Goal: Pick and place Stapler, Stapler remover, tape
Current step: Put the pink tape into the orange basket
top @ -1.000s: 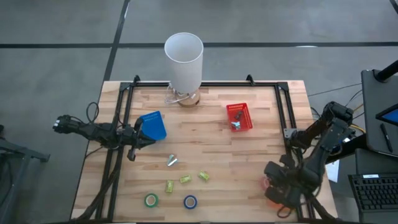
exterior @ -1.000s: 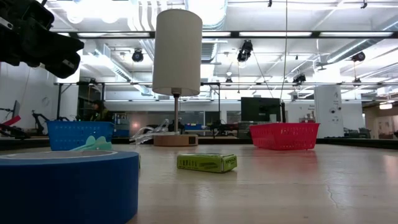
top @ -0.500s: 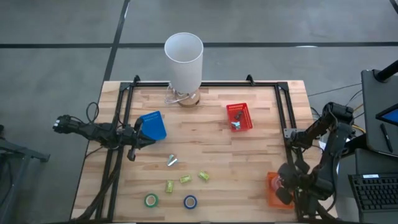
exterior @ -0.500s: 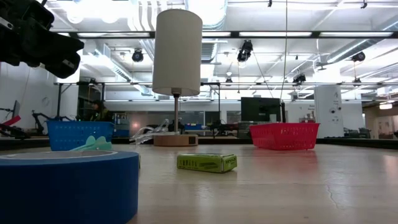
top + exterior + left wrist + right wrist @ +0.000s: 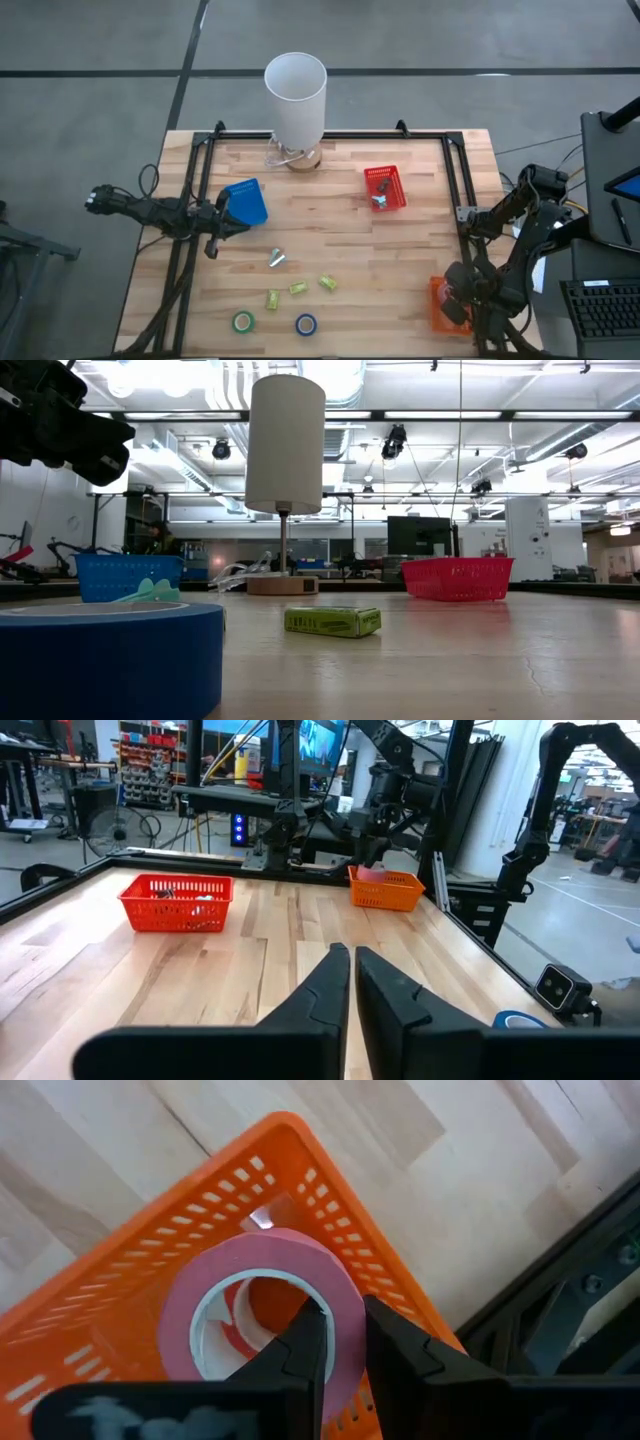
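Observation:
My right gripper [image 5: 345, 1342] hangs over the orange basket [image 5: 437, 303] at the table's near right corner, shut on a pink tape roll [image 5: 262, 1315]; red shows through the roll's hole. A green tape roll [image 5: 243, 322] and a blue tape roll [image 5: 306, 324] lie flat near the near edge. The red basket [image 5: 384, 187] holds a small silver piece [image 5: 380, 200]. Another small silver piece [image 5: 276, 259] lies mid-table. My left gripper [image 5: 350, 970] waits shut and empty beside the blue basket [image 5: 245, 203]. My right gripper holds the pink roll by its ring wall [image 5: 346, 1302]. One finger [image 5: 308, 1342] is inside the hole and the other finger [image 5: 392, 1348] is outside, both coming from above. The roll sits tilted over the basket's inside; whether it touches the basket I cannot tell.
A tall white lamp [image 5: 296, 95] stands at the far edge. Three yellow-green blocks [image 5: 299, 288] lie between the silver piece and the rolls. A black frame [image 5: 458, 190] runs along the table's sides. Bare wood [image 5: 340, 240] shows at mid-table.
My right arm has shifted a little toward the table's right edge, so the orange basket, covered by it a second ago, now shows in the high view. Nothing else has moved.

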`<state>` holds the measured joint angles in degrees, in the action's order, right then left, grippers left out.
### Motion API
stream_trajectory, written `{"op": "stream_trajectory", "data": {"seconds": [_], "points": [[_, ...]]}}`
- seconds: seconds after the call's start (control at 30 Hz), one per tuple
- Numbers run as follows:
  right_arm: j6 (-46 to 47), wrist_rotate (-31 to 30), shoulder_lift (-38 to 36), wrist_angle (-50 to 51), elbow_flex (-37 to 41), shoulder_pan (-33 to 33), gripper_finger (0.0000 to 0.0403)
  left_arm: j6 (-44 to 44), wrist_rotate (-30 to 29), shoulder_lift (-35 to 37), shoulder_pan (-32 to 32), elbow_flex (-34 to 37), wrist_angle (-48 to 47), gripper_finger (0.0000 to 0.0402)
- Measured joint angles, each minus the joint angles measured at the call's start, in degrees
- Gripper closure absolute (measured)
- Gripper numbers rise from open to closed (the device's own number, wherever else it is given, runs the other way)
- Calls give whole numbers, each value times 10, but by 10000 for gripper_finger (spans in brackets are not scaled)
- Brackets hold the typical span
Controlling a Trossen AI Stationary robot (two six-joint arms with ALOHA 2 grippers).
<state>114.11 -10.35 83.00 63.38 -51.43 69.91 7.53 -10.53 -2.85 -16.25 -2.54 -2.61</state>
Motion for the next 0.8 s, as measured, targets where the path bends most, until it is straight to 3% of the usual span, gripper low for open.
{"op": "stream_trajectory", "data": {"seconds": [0.8], "points": [[3, 16, 0, -55, 42, 0, 351, 0, 0, 0, 0, 0, 0, 378]]}}
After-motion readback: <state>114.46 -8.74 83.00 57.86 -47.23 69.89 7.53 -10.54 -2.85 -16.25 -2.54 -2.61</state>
